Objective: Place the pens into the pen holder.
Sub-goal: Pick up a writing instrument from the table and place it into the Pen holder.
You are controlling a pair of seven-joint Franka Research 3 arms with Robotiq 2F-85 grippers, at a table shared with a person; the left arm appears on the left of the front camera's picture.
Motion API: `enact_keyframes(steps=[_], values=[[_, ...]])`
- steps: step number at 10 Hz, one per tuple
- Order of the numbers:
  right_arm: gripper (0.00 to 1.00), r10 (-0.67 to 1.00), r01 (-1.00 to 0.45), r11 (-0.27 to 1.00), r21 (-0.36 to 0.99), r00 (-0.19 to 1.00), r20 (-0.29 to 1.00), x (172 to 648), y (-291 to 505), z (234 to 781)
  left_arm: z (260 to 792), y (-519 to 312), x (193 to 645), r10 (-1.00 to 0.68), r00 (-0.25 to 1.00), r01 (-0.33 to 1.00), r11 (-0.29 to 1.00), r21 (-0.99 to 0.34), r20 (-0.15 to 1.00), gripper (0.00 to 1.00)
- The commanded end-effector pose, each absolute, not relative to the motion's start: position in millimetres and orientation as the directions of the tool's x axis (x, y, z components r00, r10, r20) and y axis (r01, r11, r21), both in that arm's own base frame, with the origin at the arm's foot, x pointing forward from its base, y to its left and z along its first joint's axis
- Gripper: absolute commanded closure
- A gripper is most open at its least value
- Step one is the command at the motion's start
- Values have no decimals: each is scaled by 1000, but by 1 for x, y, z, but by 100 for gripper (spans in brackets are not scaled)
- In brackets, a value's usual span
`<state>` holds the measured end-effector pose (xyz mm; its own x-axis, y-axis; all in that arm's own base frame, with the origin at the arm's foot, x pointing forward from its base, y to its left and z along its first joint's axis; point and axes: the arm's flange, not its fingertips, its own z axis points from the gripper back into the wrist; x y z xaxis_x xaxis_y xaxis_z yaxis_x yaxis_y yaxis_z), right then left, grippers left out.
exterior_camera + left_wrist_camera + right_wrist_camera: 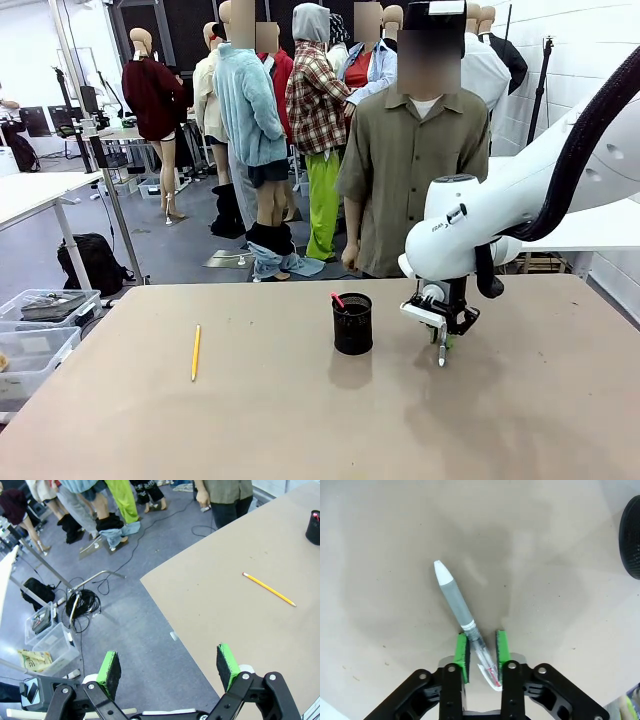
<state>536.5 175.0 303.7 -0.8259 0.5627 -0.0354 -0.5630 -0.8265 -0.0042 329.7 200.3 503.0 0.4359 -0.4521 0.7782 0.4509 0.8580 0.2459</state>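
My left gripper (169,666) hangs spread wide over the table's (225,630) left edge. The yellow pencil (196,352) lies flat on the left part of the table, well apart from the pen holder (352,325), which stands near the middle with a pink-topped pen (338,299) in it. Just right of the holder, my right gripper (481,647) is down at the tabletop, pads narrowed about the silver-white pen (455,600); I cannot tell whether they pinch it.

Wide-spread left claw (168,666) over table (240,630) edge, yellow pencil (269,589) beyond.

Front cam across table (300,430), wrist cams downward, holder (352,325) shared
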Motion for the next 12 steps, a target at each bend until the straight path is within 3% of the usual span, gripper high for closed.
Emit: enact_keyframes(steps=[1, 4, 7, 9, 12], values=[[100, 571, -572, -820, 26, -820, -52, 537, 177, 298, 502, 202, 331, -453, 433, 444, 860, 253, 780, 0], [100, 599, -598, -800, 46, -801, 2, 538, 173, 307, 502, 202, 331, -453, 433, 444, 860, 253, 780, 0], [100, 658, -687, -727, 4, -695, 288, 547, 149, 334, 502, 202, 331, -453, 433, 444, 860, 253, 780, 0], [100, 752, -812, -584, 22, -530, 392, 554, 142, 344, 502, 202, 331, -453, 433, 444, 860, 253, 780, 0], [100, 735, -912, -396, 106, -246, 632, 576, 126, 350, 502, 202, 331, -453, 433, 444, 860, 253, 780, 0]])
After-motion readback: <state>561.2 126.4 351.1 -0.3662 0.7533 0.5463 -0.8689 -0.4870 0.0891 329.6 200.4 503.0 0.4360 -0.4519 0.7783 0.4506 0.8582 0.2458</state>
